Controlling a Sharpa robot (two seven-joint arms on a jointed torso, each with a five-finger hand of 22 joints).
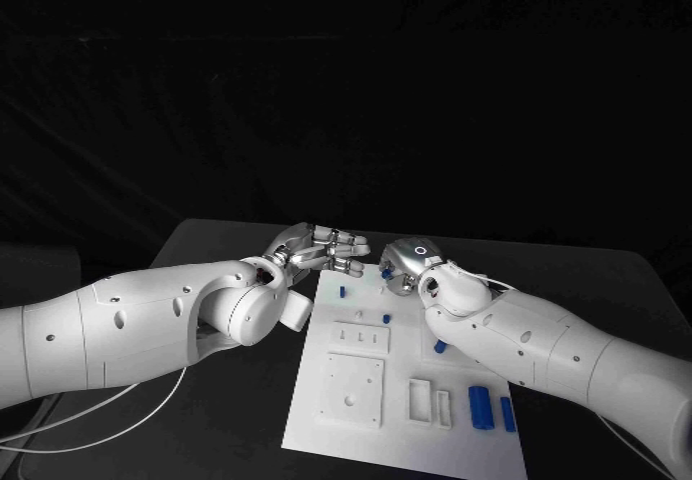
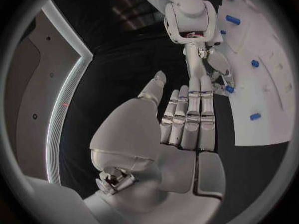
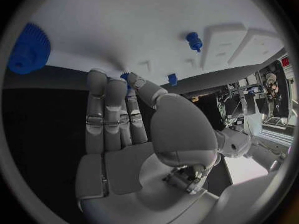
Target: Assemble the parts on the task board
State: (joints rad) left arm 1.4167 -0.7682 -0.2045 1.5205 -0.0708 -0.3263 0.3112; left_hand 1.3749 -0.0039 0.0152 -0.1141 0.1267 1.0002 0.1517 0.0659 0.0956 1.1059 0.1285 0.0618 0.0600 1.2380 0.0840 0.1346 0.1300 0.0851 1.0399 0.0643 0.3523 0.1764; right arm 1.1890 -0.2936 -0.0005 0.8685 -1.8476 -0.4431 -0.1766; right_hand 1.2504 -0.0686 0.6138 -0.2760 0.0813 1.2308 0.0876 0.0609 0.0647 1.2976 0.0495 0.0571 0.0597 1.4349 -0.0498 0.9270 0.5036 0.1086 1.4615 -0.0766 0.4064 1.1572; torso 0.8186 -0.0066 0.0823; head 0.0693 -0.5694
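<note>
Task board (image 1: 332, 420) w/ blue parts (image 1: 480, 408) mostly loose, assembly barely begun; right hand (image 1: 408, 262) fingers pinch a small blue part at far edge, left hand (image 1: 317, 248) fingers straight, holding nothing.

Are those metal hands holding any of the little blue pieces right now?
The left hand holds nothing. The right hand has a small blue part at its fingertips, but a hold cannot be told.
</note>
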